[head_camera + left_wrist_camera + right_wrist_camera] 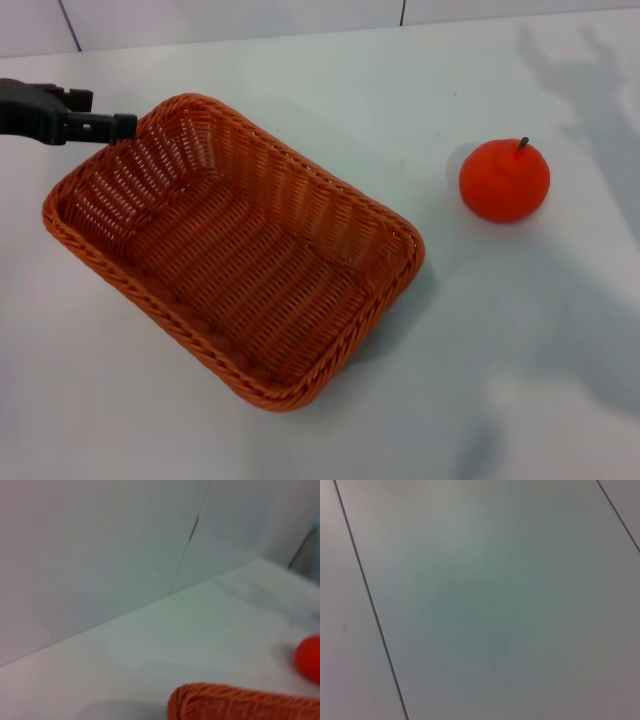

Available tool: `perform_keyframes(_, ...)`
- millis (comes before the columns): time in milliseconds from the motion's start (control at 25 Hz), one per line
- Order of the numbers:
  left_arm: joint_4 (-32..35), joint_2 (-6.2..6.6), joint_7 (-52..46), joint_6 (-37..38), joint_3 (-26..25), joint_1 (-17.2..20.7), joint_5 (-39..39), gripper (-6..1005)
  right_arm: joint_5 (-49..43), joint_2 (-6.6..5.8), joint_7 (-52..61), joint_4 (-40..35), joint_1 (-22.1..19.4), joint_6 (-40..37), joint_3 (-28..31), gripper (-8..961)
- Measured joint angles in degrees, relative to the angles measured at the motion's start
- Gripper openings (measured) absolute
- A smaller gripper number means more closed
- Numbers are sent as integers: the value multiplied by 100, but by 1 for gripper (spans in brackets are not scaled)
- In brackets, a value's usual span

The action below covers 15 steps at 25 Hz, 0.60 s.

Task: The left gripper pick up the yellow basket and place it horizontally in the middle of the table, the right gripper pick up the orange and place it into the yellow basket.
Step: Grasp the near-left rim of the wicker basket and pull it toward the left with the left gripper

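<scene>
Near the orange-brown rectangular wicker basket [235, 250] rim at 10 o'clock, the black left claw [122, 128] is open; the round orange fruit [504, 180] is sitting at 2 o'clock on the white worktop [520, 360].

A pale panelled wall [110, 555] with thin dark seams [367, 595] stands behind.

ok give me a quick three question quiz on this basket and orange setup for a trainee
1. True or false: the orange lies inside the basket.
2. Which gripper shows in the head view? A) left B) right C) both
3. Fill in: the left gripper is at the basket's ____.

Key:
1. False; it sits on the table, apart from the basket, on the robot's right.
2. A
3. Rim, at a far corner.
</scene>
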Motion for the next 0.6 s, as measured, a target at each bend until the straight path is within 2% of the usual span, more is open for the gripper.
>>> perform_keyframes(160, 245, -92, 27, -160, 109, -169, 554, 871, 0, 9, 3, 33, -7, -13, -2, 925)
perform_keyframes(360, 229, -147, 26, -292, 304, -396, 1071, 871, 0, 8, 7, 41, -24, -29, -22, 923)
perform_keyframes(600, 228, -256, -24, -276, 441, -493, 1544, 871, 0, 8, 89, 39, -45, -42, -70, 920)
